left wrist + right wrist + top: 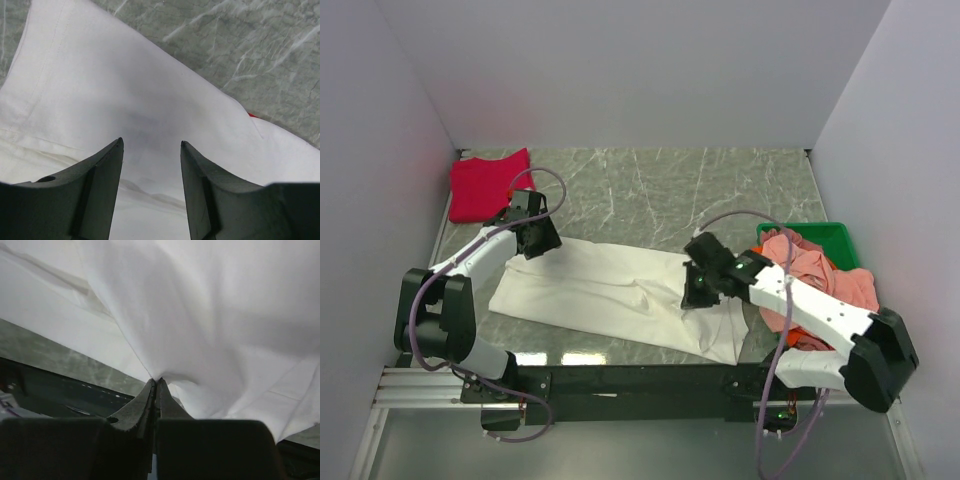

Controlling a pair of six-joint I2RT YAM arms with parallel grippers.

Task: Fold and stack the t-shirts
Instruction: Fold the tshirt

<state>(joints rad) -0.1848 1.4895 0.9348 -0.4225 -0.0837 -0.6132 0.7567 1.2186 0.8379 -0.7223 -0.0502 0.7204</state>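
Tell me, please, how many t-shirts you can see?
4: white t-shirt spread mid-table, crimson t-shirt far left, salmon-pink t-shirt and orange t-shirt heaped at right; more may hide there.

The white tee [610,290] is soft matt cloth, smooth with faint creases and stitched seams. The red tee [488,185] and pink tees [820,275] are matt cloth too. The table [670,190] looks like veined grey-green stone, slightly glossy. The bin [842,240] is smooth plastic. The left fingers [95,190] are matt dark plastic.
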